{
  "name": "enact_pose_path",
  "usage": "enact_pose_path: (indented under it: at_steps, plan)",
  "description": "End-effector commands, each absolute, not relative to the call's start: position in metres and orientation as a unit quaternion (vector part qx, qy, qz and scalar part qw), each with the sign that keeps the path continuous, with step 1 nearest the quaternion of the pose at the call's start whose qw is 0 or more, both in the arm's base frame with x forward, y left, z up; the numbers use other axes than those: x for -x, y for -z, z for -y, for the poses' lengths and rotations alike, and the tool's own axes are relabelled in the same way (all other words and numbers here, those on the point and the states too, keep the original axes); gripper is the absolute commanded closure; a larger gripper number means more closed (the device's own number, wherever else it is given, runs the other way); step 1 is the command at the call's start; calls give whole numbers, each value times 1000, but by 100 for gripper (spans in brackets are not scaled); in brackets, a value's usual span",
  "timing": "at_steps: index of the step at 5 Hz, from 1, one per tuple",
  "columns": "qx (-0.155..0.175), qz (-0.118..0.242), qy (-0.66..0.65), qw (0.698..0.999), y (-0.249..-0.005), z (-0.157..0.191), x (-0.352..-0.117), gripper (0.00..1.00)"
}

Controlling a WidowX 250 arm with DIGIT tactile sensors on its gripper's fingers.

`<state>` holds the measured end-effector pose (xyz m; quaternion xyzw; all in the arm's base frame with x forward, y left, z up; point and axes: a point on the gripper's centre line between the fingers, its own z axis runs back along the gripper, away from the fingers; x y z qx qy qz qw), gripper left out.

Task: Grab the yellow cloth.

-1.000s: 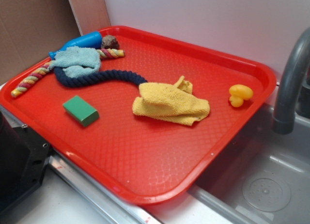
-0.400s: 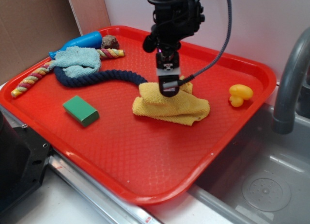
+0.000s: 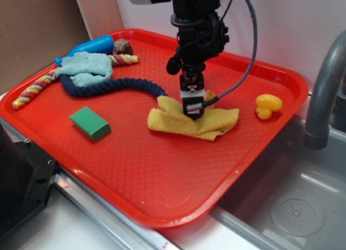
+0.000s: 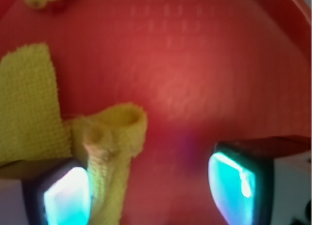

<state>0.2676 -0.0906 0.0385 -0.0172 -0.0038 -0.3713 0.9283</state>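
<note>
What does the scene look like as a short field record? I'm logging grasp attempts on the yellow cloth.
target: yellow cloth, crumpled on the red tray
end effector: down on the cloth, fingers apart in the wrist view
grasp: not closed; a cloth fold lies by one finger
nearby: rubber duck, green block, blue cloth, navy rope

A red tray (image 3: 162,196) holds a green block (image 3: 90,123) at near left and a blue cloth (image 3: 85,67) at far left, lying over a navy rope (image 3: 116,86) and a multicolored rope (image 3: 35,89). Behind them lie a blue bottle (image 3: 89,47) and a brown lump (image 3: 122,46). A yellow duck (image 3: 267,105) sits at the right edge, beside a grey faucet (image 3: 323,93) over a sink (image 3: 292,206).
</note>
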Motion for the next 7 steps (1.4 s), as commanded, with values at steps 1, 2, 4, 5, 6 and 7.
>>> enact_pose_path:
  at_steps: [1, 2, 4, 5, 6, 7]
  plan:
    - [-15, 81, 358, 930, -133, 97, -225, 0]
    - [-10, 49, 381, 923, -95, 105, -223, 0]
    - [2, 35, 431, 901, -32, 118, -227, 0]
    - [3, 19, 419, 908, -24, 109, -227, 0]
    - [4, 21, 385, 923, -28, 97, -228, 100]
    - [5, 36, 362, 932, -41, 87, -225, 100]
